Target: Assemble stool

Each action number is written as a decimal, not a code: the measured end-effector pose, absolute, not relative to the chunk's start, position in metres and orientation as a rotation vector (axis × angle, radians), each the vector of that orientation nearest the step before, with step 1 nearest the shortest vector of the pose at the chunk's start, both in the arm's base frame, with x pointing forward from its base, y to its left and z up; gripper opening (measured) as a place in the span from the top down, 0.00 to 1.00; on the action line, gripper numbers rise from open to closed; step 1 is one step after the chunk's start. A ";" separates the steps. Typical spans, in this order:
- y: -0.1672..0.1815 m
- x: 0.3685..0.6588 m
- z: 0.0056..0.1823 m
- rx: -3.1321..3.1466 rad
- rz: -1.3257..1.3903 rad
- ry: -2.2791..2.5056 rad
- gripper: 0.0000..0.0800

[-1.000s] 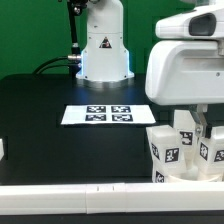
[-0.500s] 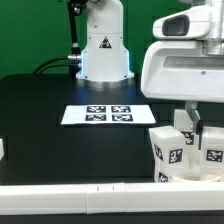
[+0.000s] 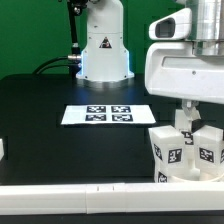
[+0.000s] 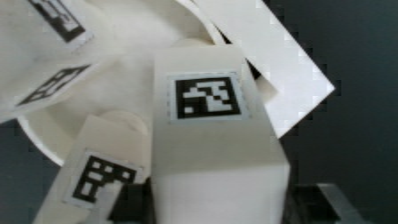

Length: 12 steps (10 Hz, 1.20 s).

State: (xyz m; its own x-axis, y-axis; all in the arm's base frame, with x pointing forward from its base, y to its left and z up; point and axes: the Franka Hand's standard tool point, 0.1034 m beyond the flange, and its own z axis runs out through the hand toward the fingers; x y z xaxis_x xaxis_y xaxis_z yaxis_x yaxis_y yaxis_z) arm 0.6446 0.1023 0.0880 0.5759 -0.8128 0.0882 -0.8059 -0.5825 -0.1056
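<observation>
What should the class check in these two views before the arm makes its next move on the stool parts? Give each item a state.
1. Gripper is over the cluster of legs at the exterior view's right: ok.
2. Gripper open or shut: cannot tell; the arm's white housing hides most of it.
3. A tagged leg fills the wrist view close up, so a part is near the gripper: ok.
4. Round seat shows behind that leg in the wrist view: ok.
5. Leg seated in a seat socket: cannot tell.
6. Marker board lies flat, apart from the legs: ok.
</observation>
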 end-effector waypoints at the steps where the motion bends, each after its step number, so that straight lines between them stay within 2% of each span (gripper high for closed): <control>1: 0.101 0.644 0.088 -2.600 -0.160 1.632 0.59; 3: 0.103 0.639 0.087 -2.184 -0.149 2.091 0.59; 7: 0.101 0.636 0.087 -1.946 -0.135 2.289 0.58; 9: 0.102 0.635 0.087 -1.520 -0.084 2.552 0.58; 12: 0.123 0.639 0.092 -1.317 -0.157 2.545 0.58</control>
